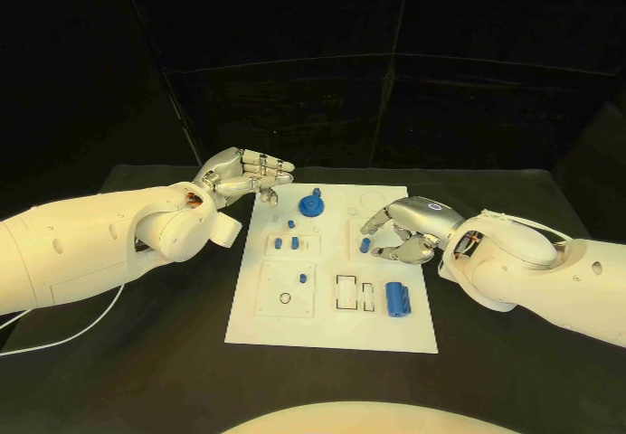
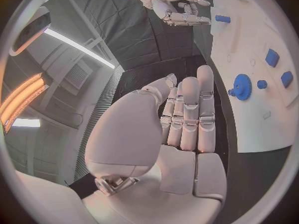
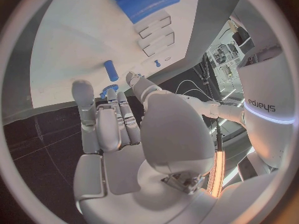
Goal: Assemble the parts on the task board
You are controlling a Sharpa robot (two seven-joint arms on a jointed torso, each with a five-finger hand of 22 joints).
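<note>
My left hand (image 1: 245, 176) hovered empty, fingers straight and close together, just left of the task board (image 1: 333, 312) at mid-frame. My right hand (image 1: 407, 231) curled over a small blue part (image 1: 364, 244) on the board's right edge; grip unclear.

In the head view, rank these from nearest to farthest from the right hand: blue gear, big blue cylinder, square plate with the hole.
From the right hand:
1. Big blue cylinder, near edge, same side.
2. Blue gear, far end.
3. Square plate with the hole, left side.
</note>
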